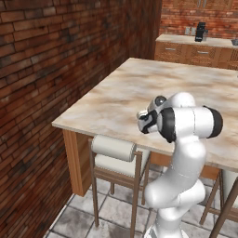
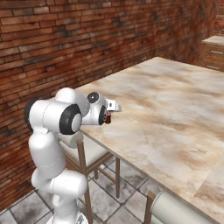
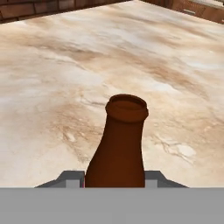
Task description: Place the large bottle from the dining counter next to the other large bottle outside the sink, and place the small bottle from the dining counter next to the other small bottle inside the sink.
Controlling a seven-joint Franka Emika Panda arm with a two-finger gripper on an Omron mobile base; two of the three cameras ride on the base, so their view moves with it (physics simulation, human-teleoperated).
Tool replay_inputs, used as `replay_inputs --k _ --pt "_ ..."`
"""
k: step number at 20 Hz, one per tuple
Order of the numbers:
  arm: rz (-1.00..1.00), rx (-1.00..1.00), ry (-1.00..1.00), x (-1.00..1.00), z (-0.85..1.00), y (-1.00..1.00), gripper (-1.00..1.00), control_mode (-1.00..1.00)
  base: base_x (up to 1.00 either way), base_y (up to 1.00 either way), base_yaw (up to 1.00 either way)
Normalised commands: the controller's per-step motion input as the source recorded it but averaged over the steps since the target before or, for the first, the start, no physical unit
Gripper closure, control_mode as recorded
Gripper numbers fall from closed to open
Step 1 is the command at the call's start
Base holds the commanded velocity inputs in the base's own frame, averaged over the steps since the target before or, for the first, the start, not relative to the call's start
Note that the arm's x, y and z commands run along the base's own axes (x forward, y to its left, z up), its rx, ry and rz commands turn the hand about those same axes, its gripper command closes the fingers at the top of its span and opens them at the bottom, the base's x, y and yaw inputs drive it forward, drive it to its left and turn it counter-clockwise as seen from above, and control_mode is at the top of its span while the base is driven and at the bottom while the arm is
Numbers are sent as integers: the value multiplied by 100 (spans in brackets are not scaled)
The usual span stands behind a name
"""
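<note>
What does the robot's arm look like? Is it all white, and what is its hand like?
The arm is mostly white, made of fat, rounded, shiny segments. Its joints have dark rings, like black bands between the white parts, and one round grey cap sits near the wrist. The gripper at the end is small, with a dark part and pale fingers. I see no cables or writing on it.

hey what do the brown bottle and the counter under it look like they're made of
The bottle looks like glazed ceramic or opaque brown glass: a smooth, even reddish-brown skin with a thick rolled lip; I can't tell which. The dining counter looks like polished marble or a laminate copy: beige with rust and grey veining, soft sheen.
</note>
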Motion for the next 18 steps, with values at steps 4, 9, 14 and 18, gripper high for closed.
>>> replay_inputs --k 4,9,14,18 --pt "-6 0 0 -54 18 11 100 -100 0 0 0" --pt "-7 0 0 -54 45 10 100 -100 0 0 0" --pt "-5 0 0 -42 35 11 100 -100 0 0 0" --pt "-2 0 0 -47 19 12 100 -100 0 0 0"
